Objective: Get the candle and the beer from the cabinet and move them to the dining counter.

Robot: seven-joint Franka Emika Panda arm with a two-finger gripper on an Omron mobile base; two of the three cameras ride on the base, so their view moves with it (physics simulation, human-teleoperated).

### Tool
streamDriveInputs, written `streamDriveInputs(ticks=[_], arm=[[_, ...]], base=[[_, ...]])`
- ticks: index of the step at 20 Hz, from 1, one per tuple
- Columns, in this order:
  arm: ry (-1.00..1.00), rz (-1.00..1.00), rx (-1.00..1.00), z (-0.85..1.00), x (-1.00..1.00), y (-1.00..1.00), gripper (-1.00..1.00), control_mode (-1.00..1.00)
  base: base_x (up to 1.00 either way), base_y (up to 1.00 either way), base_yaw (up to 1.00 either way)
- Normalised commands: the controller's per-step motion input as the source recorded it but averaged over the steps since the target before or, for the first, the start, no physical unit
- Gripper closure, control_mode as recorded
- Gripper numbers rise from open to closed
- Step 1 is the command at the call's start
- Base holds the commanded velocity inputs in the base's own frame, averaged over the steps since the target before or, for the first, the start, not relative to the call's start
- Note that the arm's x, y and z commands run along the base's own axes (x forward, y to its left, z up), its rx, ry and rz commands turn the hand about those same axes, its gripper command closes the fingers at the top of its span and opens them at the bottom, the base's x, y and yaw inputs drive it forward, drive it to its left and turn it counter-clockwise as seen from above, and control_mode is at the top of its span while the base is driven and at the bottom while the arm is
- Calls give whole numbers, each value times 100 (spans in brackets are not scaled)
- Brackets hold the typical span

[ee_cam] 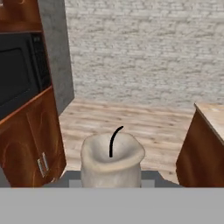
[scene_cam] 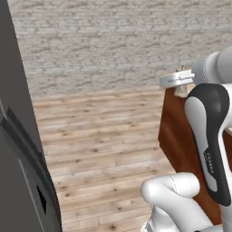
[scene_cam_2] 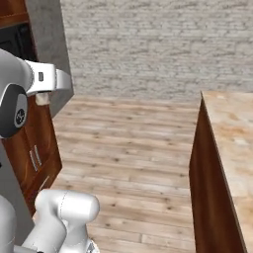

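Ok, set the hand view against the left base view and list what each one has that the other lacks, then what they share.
Hand view, not the left base view: the candle's black wick, close up, a black microwave, and the wooden lower doors with silver handles.
Left base view, not the hand view: the robot's white arm and a dark grey panel along the left edge.
Both: the candle held at the jaws, the pale brick wall, the plank floor, and the dining counter seen from its brown side.
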Motion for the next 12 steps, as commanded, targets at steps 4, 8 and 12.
streamDriveInputs(ticks=[4, 8, 12], arm=[[0, 0, 0, 0, 0, 0, 100, 100], [0, 0, 0, 0, 0, 0, 100, 100], [0, 0, 0, 0, 0, 0, 100, 100]], base=[[100, -4, 4], [100, 0, 3], [100, 0, 3]])
